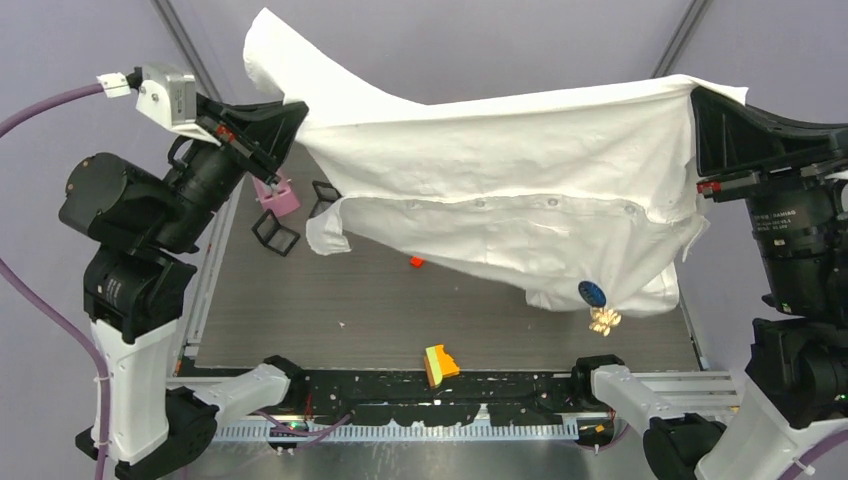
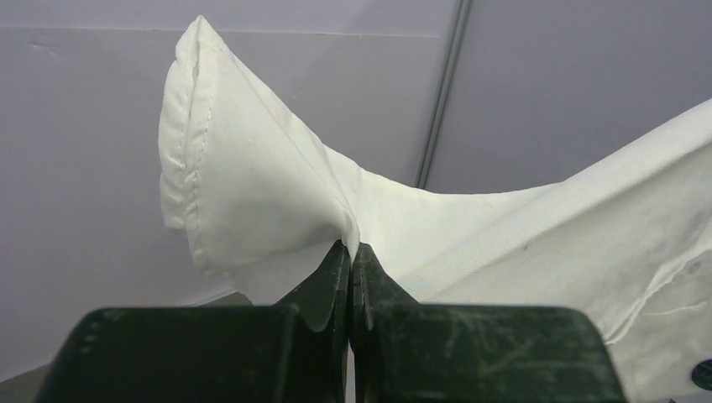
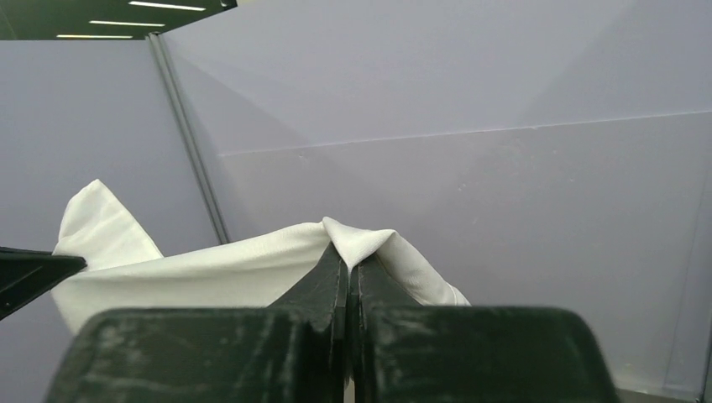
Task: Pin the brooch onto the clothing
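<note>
The clothing [image 1: 500, 170], a white button-up shirt, hangs stretched in the air between both arms above the table. My left gripper [image 1: 290, 125] is shut on its left end; in the left wrist view the fabric [image 2: 252, 185] bunches at my gripper [image 2: 350, 248]. My right gripper [image 1: 700, 110] is shut on the right end, and in the right wrist view cloth [image 3: 252, 269] folds over my gripper [image 3: 348, 256]. The brooch [image 1: 592, 293], a dark-blue disc with a gold dangling part [image 1: 604, 320], sits on the shirt's low front edge.
On the dark table [image 1: 330, 320] lie a pink block [image 1: 277, 195], black-framed cube boxes [image 1: 274, 233], a small red piece [image 1: 416, 262] and an orange-and-green block [image 1: 440, 363] near the front edge. Grey walls surround the cell.
</note>
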Controlling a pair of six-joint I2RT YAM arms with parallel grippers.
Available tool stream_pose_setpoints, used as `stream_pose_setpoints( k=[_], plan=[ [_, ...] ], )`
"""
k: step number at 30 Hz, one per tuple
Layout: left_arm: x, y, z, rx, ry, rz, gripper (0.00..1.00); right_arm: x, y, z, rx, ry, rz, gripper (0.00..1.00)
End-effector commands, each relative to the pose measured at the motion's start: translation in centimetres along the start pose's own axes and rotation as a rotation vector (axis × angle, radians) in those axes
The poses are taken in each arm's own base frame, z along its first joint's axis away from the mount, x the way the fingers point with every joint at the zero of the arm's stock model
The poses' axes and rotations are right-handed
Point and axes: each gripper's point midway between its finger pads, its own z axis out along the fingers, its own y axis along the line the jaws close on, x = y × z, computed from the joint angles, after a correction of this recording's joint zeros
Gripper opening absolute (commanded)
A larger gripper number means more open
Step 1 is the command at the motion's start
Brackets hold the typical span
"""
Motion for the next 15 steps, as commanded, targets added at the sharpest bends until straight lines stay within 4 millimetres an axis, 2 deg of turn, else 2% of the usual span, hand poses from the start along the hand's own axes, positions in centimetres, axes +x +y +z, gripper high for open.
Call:
stream_pose_setpoints(
  k=[1,3,6,9,10,11,12,13,14,15],
  plan=[
    [3.9,3.3,2.8,-0.134,0.107,0.02,0.0,3.2,-4.4,4.1,0.135,0.037,-0.055,0.01],
    [6.9,5.9,4.5,-0.241,0.175,0.04,0.0,5.6,-6.0,5.7,0.17,0.068,-0.058,0.01],
    [12.8,10.4,7.3,-0.36,0.285,0.04,0.0,11.6,-9.8,9.0,0.247,0.142,-0.058,0.01],
    [19.8,15.7,9.7,-0.458,0.371,-0.032,0.0,19.5,-15.4,12.1,0.388,0.223,-0.079,0.01],
    [22.1,17.4,10.1,-0.491,0.397,-0.046,0.0,22.0,-16.7,12.9,0.406,0.235,-0.085,0.01],
    [24.4,18.9,10.8,-0.51,0.425,-0.065,0.0,25.6,-18.9,13.6,0.458,0.283,-0.098,0.01],
    [27.4,20.2,11.5,-0.521,0.471,-0.082,0.05,27.6,-20.2,14.1,0.478,0.29,-0.106,0.1],
    [29.3,21.1,12.2,-0.528,0.499,-0.094,0.22,31.9,-22.2,14.8,0.508,0.362,-0.114,0.2],
    [31.4,21.8,12.7,-0.53,0.537,-0.105,0.45,33.6,-23.1,15.3,0.521,0.395,-0.116,0.47],
    [32.8,22.3,13.4,-0.527,0.566,-0.115,0.69,38.1,-24.8,15.5,0.543,0.483,-0.109,0.61]
  ],
)
